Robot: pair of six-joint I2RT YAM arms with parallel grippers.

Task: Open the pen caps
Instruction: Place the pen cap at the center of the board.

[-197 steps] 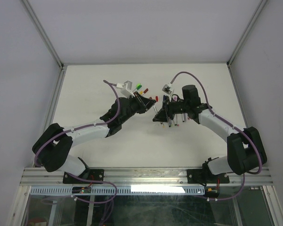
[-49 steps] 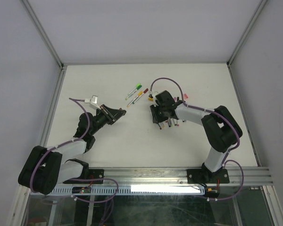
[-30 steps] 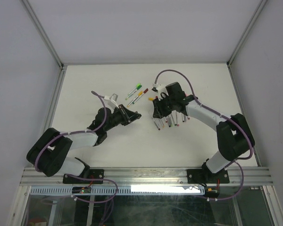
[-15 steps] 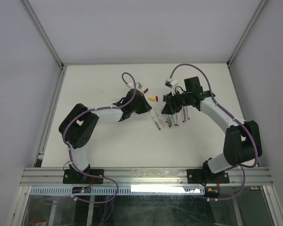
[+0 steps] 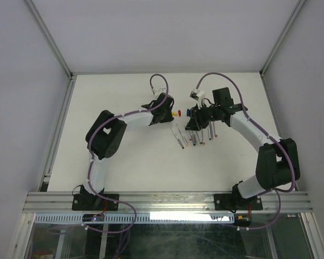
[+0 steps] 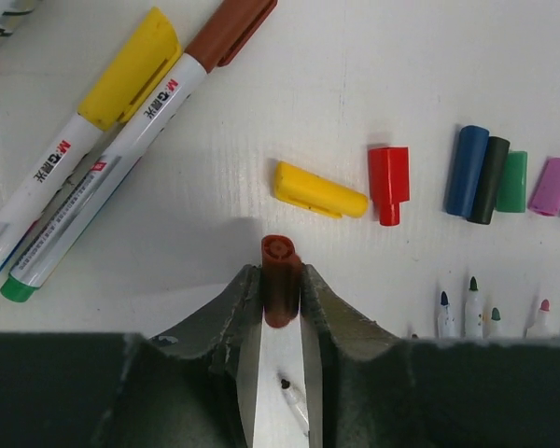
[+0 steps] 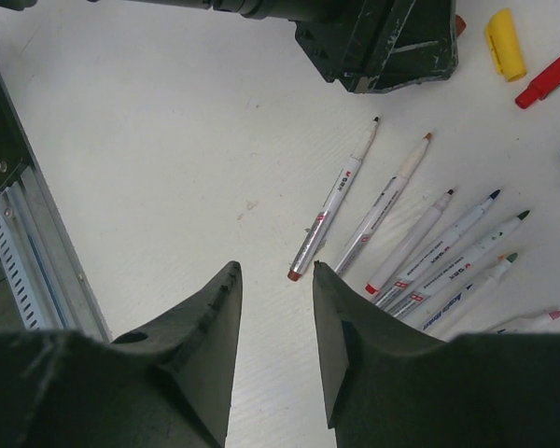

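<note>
Caps loose on the table [image 6: 355,84], left wrist view: six shown whole, namely one yellow cap [image 6: 319,189], one red cap [image 6: 388,182], one blue cap [image 6: 467,171], one black cap [image 6: 492,179], one green cap [image 6: 513,181] and one purple cap [image 6: 552,185]. One more dark cap is cut off by the right frame edge. The blue, black, green and purple caps lie in a row; the yellow and red caps lie to its left, near each other.

One brown cap [image 6: 280,266] is clamped by its sides between the fingers of the left gripper [image 6: 280,280]. Whether it touches the table cannot be told.

Capped pens [image 6: 103,131]: two shown clearly, one yellow-capped and one brown-capped, lying side by side and touching.

Right gripper [image 7: 277,308]: jaws parted, nothing between them. Uncapped pens [image 7: 334,213]: seven, fanned side by side beyond its fingertips, tips toward the loose caps.
</note>
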